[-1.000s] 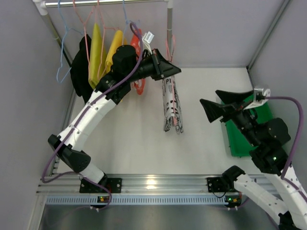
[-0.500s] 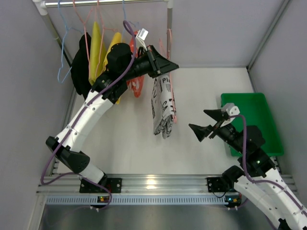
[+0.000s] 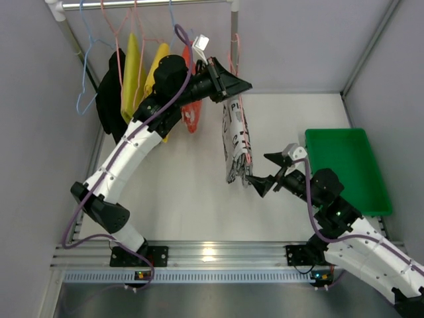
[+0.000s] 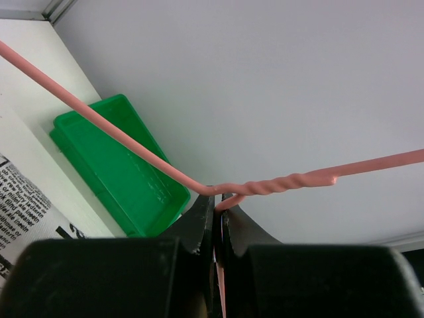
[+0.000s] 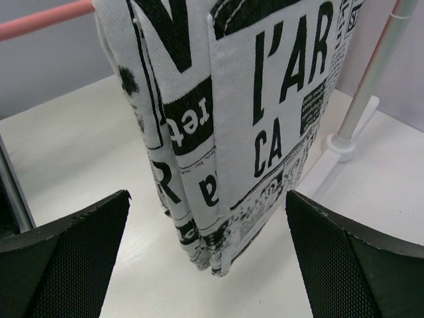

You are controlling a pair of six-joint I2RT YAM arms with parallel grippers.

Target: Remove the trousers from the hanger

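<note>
The white trousers [image 3: 237, 144] printed with black letters hang folded over the thin pink wire hanger [image 3: 234, 61]. My left gripper [image 3: 244, 85] is shut on the hanger's wire just below its twisted neck [image 4: 278, 185] and holds it up off the rail. My right gripper [image 3: 265, 171] is open at the trousers' lower end. In the right wrist view the trousers [image 5: 232, 126] hang between my two spread fingertips [image 5: 66, 258], their hem well above the table, and the hanger's pink bar [image 5: 40, 21] shows at top left.
A green tray [image 3: 354, 169] lies at the right, also in the left wrist view [image 4: 119, 162]. On the rail [image 3: 146, 4] at the back hang yellow garments [image 3: 136, 73], a red-orange one [image 3: 191, 109], a black one [image 3: 109, 96] and light blue hangers [image 3: 83, 66]. A rail post [image 5: 361, 99] stands behind the trousers.
My right arm has swung left from over the green tray to the trousers' lower end. My left gripper has kept hold of the hanger, which swayed left and back right.
</note>
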